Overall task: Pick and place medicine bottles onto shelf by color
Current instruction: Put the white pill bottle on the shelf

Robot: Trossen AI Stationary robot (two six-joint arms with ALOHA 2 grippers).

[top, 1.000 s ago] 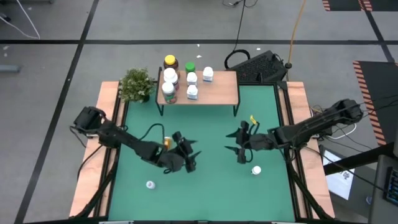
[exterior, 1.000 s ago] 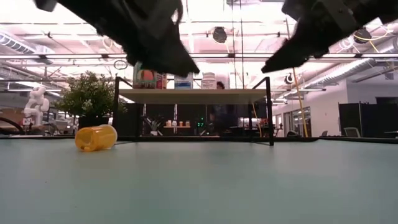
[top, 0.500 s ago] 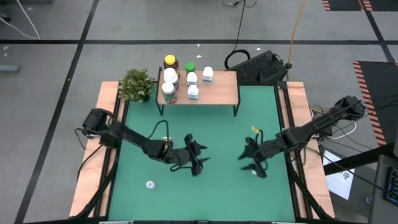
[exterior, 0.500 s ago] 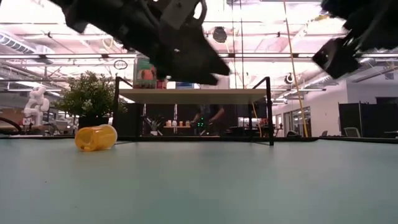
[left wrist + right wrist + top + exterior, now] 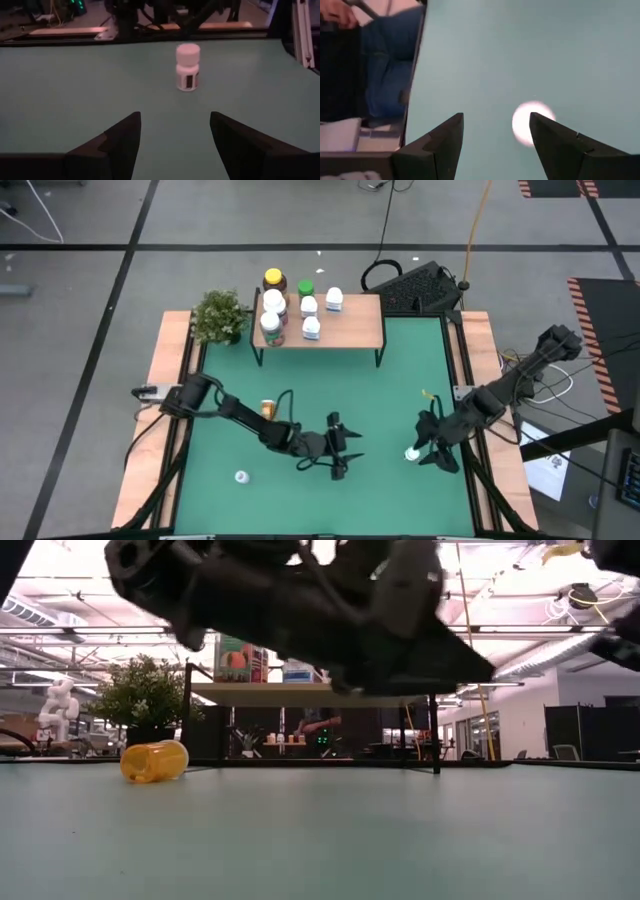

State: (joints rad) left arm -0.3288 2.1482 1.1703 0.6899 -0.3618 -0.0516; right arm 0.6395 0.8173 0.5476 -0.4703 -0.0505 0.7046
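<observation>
A white medicine bottle [image 5: 411, 453] stands upright on the green table near its right near corner. My right gripper [image 5: 428, 446] hovers open just above and beside it; in the right wrist view its white cap [image 5: 527, 128] shows below the fingers. My left gripper [image 5: 350, 454] is open, low over the table's middle, and points at that same bottle [image 5: 188, 67]. An amber bottle [image 5: 268, 409] lies on its side [image 5: 155, 761]. Another white bottle [image 5: 241, 476] stands near the near edge. The shelf [image 5: 350, 325] holds several bottles on its left part.
A potted plant [image 5: 220, 315] stands at the far left corner beside the shelf. A black keyboard-like object [image 5: 420, 285] lies beyond the far right corner. Wooden strips [image 5: 165, 420] edge the table's sides. A person [image 5: 380, 75] shows beyond the table's edge in the right wrist view.
My left gripper has reached toward the table's right and near edge, past the amber bottle, with the arm stretching out low. My right gripper has moved toward the right and near edge and now stands by the white bottle. No bottle has moved.
</observation>
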